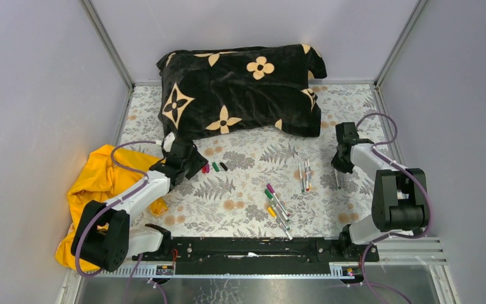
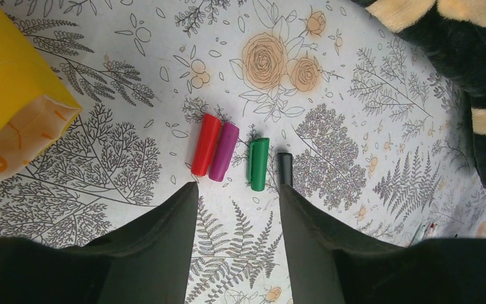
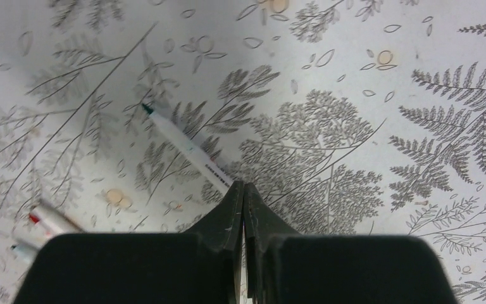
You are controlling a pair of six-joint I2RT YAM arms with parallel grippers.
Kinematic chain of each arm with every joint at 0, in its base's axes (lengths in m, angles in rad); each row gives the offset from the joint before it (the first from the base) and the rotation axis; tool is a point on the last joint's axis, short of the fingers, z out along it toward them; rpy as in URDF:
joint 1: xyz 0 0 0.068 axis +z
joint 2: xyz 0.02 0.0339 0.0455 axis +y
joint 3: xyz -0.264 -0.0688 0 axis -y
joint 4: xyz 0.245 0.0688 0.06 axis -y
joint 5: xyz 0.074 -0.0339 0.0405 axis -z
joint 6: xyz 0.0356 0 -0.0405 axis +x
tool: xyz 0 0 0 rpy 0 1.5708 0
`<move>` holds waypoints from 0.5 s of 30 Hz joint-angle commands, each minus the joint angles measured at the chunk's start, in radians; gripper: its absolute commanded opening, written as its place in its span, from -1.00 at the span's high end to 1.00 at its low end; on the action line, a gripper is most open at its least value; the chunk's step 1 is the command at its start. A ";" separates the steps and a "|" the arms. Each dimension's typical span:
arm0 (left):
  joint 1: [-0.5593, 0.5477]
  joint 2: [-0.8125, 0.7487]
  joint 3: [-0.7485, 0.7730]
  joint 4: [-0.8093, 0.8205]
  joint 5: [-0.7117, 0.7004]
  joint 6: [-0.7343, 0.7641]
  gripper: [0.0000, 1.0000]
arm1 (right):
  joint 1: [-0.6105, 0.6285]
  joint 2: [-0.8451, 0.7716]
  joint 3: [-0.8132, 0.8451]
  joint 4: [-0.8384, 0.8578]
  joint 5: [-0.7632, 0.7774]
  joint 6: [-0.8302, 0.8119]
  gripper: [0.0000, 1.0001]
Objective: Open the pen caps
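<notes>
The only writing in view, dark print along the uncapped pen (image 3: 186, 152), is too small to read. Four loose caps are lying in a row on the floral tablecloth (image 2: 367, 88), near the black pillow (image 2: 474, 69). The red cap (image 2: 205, 145) is touching the magenta cap (image 2: 224, 151), with the green cap (image 2: 258, 164) and black cap (image 2: 285, 168) just beside. Their long axes are running nearly parallel, pointing away from the left gripper (image 2: 237, 190), whose jaws are standing open just short of them. The right gripper (image 3: 243, 189) is clenched tight, and the pen's rear end is reaching its tips. Whether it is pinching the pen cannot be told.
</notes>
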 commanded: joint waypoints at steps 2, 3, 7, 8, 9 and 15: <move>0.006 -0.021 -0.001 0.031 0.013 0.018 -0.14 | -0.048 0.048 0.000 0.049 -0.047 -0.010 0.89; 0.006 -0.022 -0.001 0.032 0.011 0.020 -0.14 | -0.070 0.057 0.002 0.049 -0.048 -0.013 0.89; 0.006 -0.019 -0.005 0.035 0.007 0.018 -0.13 | -0.085 0.073 -0.003 0.063 -0.078 -0.016 0.90; 0.007 -0.019 -0.005 0.037 0.006 0.016 -0.13 | -0.085 0.074 -0.008 0.065 -0.094 -0.012 0.90; 0.007 -0.015 -0.006 0.041 0.008 0.014 -0.13 | -0.085 0.073 -0.014 0.070 -0.113 -0.006 0.90; 0.006 -0.004 0.001 0.043 0.007 0.009 -0.13 | -0.084 0.035 -0.055 0.087 -0.174 0.033 0.91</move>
